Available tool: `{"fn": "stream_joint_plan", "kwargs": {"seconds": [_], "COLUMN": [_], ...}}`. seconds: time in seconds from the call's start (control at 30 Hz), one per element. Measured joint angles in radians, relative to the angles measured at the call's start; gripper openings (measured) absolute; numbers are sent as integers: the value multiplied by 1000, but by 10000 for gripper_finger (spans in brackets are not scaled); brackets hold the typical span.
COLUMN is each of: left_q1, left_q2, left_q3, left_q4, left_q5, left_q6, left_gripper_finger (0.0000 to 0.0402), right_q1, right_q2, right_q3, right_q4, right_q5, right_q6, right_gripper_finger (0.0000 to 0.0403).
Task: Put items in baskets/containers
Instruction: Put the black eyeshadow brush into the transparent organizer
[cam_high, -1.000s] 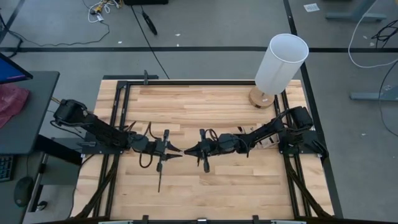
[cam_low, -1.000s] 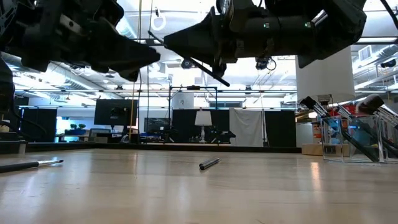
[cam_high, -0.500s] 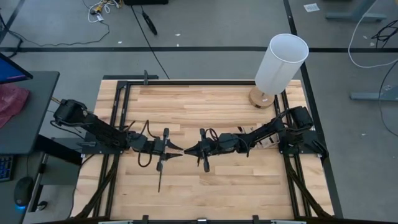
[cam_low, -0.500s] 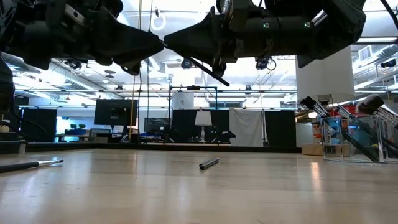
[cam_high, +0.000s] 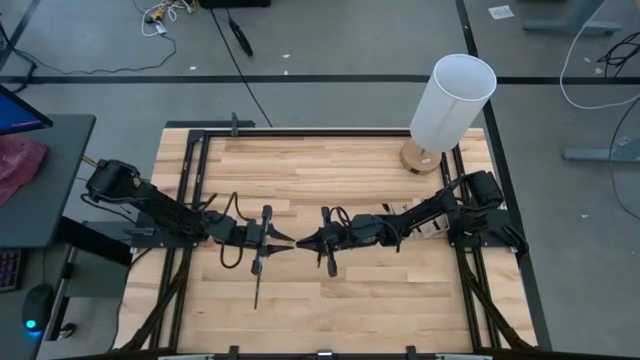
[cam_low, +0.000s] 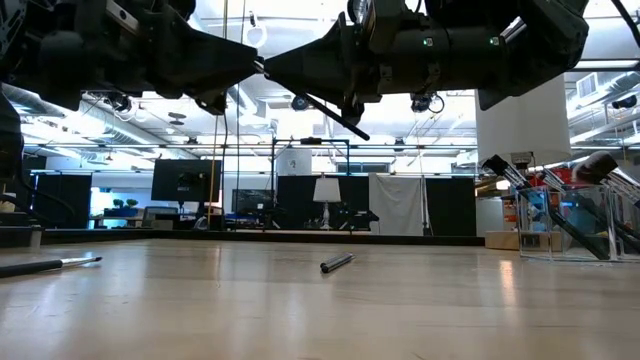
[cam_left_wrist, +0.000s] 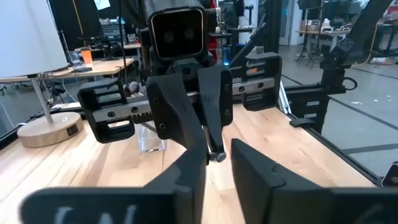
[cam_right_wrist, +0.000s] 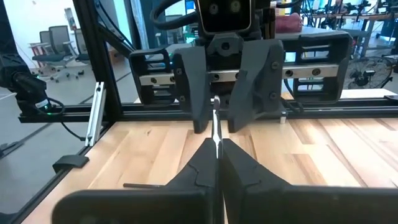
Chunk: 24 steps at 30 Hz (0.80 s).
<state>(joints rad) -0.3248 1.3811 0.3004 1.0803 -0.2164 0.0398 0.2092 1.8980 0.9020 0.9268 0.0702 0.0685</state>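
Observation:
My two grippers face each other above the middle of the table. My right gripper (cam_high: 301, 242) (cam_right_wrist: 216, 148) is shut on one thin brush (cam_right_wrist: 215, 121), whose silver end points at my left gripper. My left gripper (cam_high: 282, 245) (cam_left_wrist: 218, 163) is open, with a finger on either side of that brush's free end (cam_left_wrist: 216, 155); I cannot tell whether they touch it. Two more brushes lie flat on the table (cam_low: 337, 263) (cam_low: 50, 265), one also in the high view (cam_high: 257, 288). The clear holder (cam_low: 572, 228) (cam_left_wrist: 149, 139) stands on the table's right side with several brushes leaning in it. My right gripper pinches the brush between its two shut fingers (cam_right_wrist: 200, 163), which come level from the table's right. The silver part (cam_right_wrist: 215, 124) sticks out past the fingertips toward the table's left. The brush is lifted clear of the table.
A tall white cylinder on a round wooden base (cam_high: 452, 100) stands at the far right corner. Black frame rails (cam_high: 190, 190) run along the table's left and right sides. Bare wood lies near (cam_high: 380, 310) and far (cam_high: 320, 170) of the grippers.
My left gripper has risen a little, so its fingertips now stand around the held brush's free end. My right gripper and the brush have kept still.

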Motion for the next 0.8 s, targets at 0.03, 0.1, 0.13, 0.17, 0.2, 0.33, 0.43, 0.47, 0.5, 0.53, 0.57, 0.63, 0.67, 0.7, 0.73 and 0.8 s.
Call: {"fn": "stream_joint_plan", "kwargs": {"seconds": [0.03, 0.1, 0.13, 0.17, 0.2, 0.33, 0.43, 0.47, 0.5, 0.53, 0.57, 0.63, 0.67, 0.7, 0.73, 0.8], "left_q1": [0, 0, 0, 0, 0, 0, 0, 0, 1, 1, 1, 3, 3, 3, 3, 7], "left_q2": [0, 0, 0, 0, 0, 0, 0, 0, 0, 0, 0, 0, 0, 0, 0, 0], "left_q3": [0, 0, 0, 0, 0, 0, 0, 0, 0, 0, 1, 1, 1, 1, 1, 1], "left_q4": [-3, -9, -11, -11, -11, -11, -17, -22, -32, -37, -40, -55, -61, -64, -67, -70], "left_q5": [0, 0, 0, 0, -1, -1, -1, -1, -2, -4, -5, -8, -8, -13, -21, -34], "left_q6": [0, 0, 0, 2, 3, 21, 20, 19, 17, 14, 4, -8, -11, -13, -17, -21], "left_gripper_finger": [68, 49, 40, 31, 22, 9, 11, 10, 8, 7, 6, 7, 9, 10, 11, 10], "right_q1": [0, 0, 0, 0, 0, 0, 0, -4, -7, -12, -15, -18, -19, -18, -16, 1], "right_q2": [0, 0, 0, 0, 0, 1, 1, -1, -12, -29, -47, -97, -122, -145, -164, -189], "right_q3": [0, 0, 0, 0, -1, -1, -1, -1, -1, -2, -2, -2, -2, -2, -2, -2], "right_q4": [0, 0, 0, 0, 0, -2, -15, -29, -65, -116, -159, -289, -348, -408, -447, -496], "right_q5": [0, 0, 0, 0, 0, 1, 2, 4, 4, 4, 10, 38, 60, 80, 98, 143], "right_q6": [0, 0, 0, 0, 1, 1, -1, -3, -5, -6, -6, -6, -6, -11, -23, -49], "right_gripper_finger": [7, 7, 7, 7, 7, 9, 19, 25, 33, 44, 56, 85, 101, 117, 133, 161]}}
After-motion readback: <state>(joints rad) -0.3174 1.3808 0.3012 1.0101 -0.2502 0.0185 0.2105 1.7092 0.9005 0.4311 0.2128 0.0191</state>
